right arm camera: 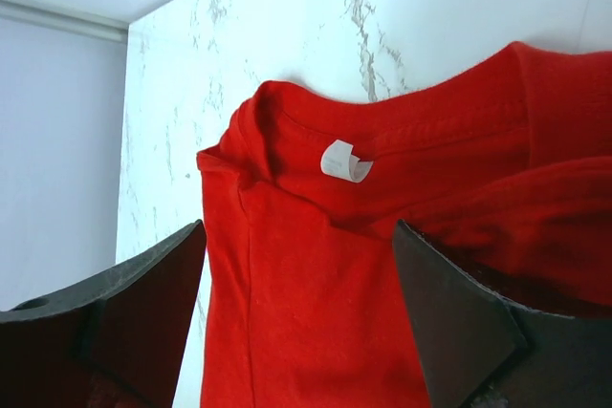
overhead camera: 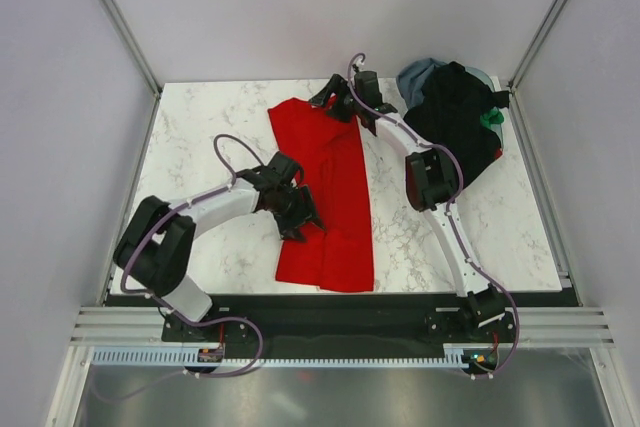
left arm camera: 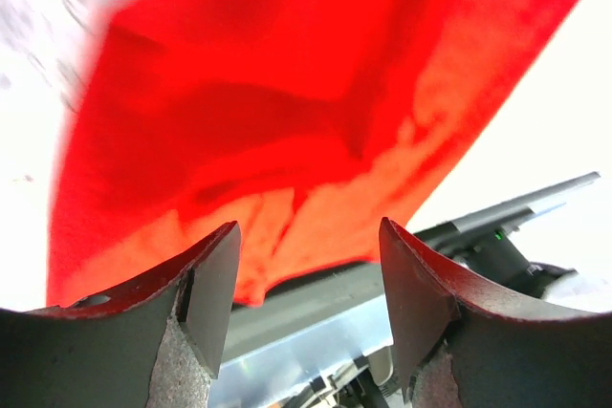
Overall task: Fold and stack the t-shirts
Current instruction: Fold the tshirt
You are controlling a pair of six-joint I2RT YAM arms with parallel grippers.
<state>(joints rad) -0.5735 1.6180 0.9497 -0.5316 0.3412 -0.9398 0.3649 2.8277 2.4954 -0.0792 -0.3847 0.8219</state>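
Inspection from the near side of the rig.

**Item.** A plain bright red t-shirt of soft cloth (overhead camera: 340, 187) lies flat near the middle of the white marble-patterned table (overhead camera: 210, 117). It forms a long narrow band running from the far side toward the near edge. It appears to be doubled lengthwise, one side laid over the other. The near end is broader and uneven, with a lower layer showing at the left. The collar is at the far end. In the right wrist view the small white neck label (right arm camera: 344, 161) shows inside the neckline, and the cloth around it is creased.

**Left gripper** (overhead camera: 300, 219). It sits at the band's left edge, toward the near end. Its jaws stand apart with nothing between them, and its own camera shows red cloth ahead of the fingertips, not in the gap.

**Right gripper** (overhead camera: 330, 99). It is posted over the collar end, jaws spread wide, gripping nothing.

**Assessment.** One arm at the collar and one low on the side edge suggests they are set to take hold for a crosswise fold. Neither has a grip yet. The creased collar may need smoothing first, or the fold will set crooked.

**Remainder.** A loose heap of black, grey-blue and green shirts (overhead camera: 455, 127) sits unfolded at the far right corner. I judge the task to be at an early stage.
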